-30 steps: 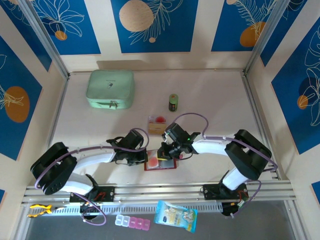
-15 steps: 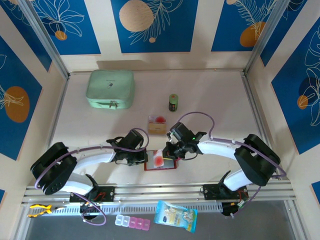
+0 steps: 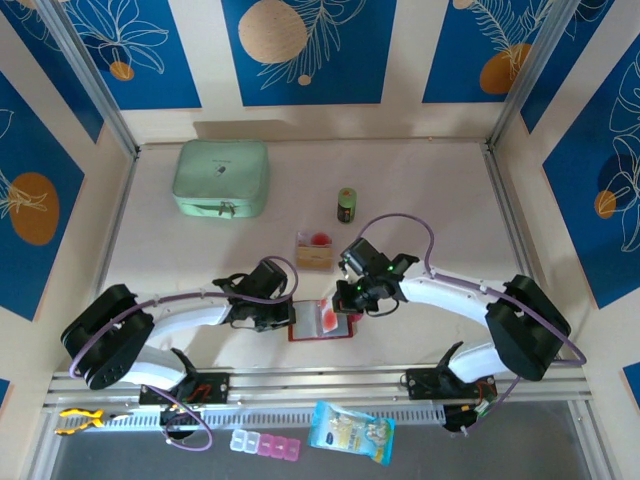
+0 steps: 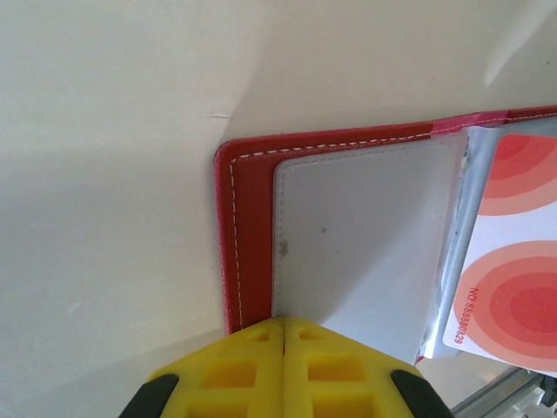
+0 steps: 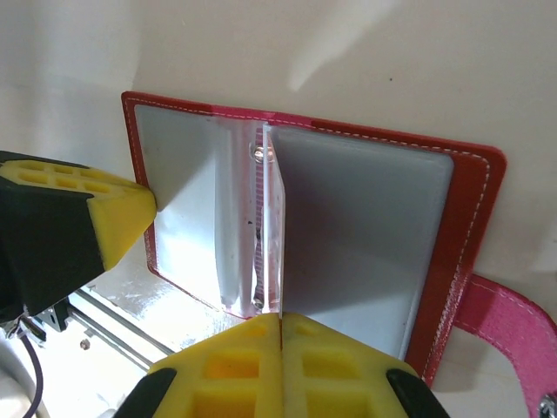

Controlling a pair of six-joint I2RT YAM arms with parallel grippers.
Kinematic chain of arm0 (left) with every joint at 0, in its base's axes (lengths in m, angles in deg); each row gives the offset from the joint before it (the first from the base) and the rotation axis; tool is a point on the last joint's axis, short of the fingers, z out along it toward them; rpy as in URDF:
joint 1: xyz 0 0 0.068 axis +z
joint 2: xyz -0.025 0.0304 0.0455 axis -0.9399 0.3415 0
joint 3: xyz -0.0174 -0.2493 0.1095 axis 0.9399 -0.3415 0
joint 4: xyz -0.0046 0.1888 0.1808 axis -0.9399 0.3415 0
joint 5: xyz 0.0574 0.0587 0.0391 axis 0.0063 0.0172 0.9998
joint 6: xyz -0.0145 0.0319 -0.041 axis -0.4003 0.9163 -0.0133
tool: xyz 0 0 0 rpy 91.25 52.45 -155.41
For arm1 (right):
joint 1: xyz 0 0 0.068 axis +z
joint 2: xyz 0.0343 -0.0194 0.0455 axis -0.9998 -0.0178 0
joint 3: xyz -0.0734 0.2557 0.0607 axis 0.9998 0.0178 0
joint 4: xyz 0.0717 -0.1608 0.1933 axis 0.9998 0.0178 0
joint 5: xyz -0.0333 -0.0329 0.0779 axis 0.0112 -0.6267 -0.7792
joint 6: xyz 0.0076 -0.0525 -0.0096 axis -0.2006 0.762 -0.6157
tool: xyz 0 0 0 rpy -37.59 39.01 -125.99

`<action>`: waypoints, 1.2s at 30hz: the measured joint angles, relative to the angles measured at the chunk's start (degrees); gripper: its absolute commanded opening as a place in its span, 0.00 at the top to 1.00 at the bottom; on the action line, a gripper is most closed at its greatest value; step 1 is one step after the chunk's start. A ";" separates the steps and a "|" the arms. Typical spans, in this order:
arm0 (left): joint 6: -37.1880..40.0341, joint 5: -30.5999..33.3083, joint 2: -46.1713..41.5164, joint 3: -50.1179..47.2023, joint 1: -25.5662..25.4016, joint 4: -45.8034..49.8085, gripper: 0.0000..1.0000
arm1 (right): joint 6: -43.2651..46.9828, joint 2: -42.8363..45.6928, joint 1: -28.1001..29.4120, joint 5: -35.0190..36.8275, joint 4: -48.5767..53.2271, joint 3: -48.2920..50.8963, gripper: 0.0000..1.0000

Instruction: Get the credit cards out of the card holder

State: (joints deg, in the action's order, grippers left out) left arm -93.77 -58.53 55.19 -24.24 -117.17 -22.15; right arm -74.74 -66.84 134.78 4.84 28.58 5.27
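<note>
The dark-red card holder (image 3: 335,330) lies open near the table's front edge. My left gripper (image 3: 292,312) is shut, its yellow tips (image 4: 285,320) pressing the left page's corner of the card holder (image 4: 248,218). My right gripper (image 3: 343,303) is shut (image 5: 280,316) on a clear sleeve (image 5: 268,218) that stands upright from the spine of the card holder (image 5: 452,261). A white credit card with red circles (image 4: 505,296) sits in that raised sleeve. A small tan-fronted box with something red in it stands on the table just behind. The snap tab (image 5: 509,313) hangs off to the right.
A mint-green zip case (image 3: 221,178) stands at the back left, with a small green jar (image 3: 346,204) behind the tan-fronted box. The aluminium rail (image 3: 320,385) runs along the near edge. In front of the rail lie a blue packet (image 3: 350,432) and a pill box (image 3: 264,445).
My right gripper has moved right, swinging the sleeve with the red-marked card from flat on the left up to standing. The left arm has stayed put.
</note>
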 measured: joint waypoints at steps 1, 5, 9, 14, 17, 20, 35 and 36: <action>-0.02 0.00 0.00 0.00 0.00 0.00 1.00 | 0.15 -0.24 0.24 0.39 0.70 -0.61 1.00; -0.04 -0.02 -0.02 -0.22 0.00 -0.39 1.00 | 0.63 -2.10 1.46 1.60 2.16 -2.89 1.00; -0.17 -0.09 -0.04 -0.50 0.00 -0.96 1.00 | 0.92 -4.26 2.67 2.84 3.45 -4.68 0.99; -0.20 -0.22 -0.37 -1.05 0.02 -1.68 1.00 | 0.90 -6.14 3.85 4.13 5.31 -7.19 0.92; -0.20 -0.22 -0.46 -1.29 0.04 -2.08 1.00 | 0.74 -6.78 4.52 4.55 5.73 -8.04 0.87; -0.20 -0.26 -0.48 -1.44 0.04 -2.36 1.00 | 0.55 -7.76 5.20 4.72 5.90 -8.17 0.86; -0.20 -0.74 -0.52 -1.81 0.11 -3.21 1.00 | -0.26 -8.48 6.14 6.05 6.73 -8.94 0.94; -0.20 -0.83 -0.52 -1.81 0.11 -3.21 1.00 | -0.28 -8.35 6.16 6.23 6.82 -9.01 0.94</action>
State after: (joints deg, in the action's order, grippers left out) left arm -93.97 -59.36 54.66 -26.05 -117.06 -25.36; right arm -75.02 -75.19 140.94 11.07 35.40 -3.73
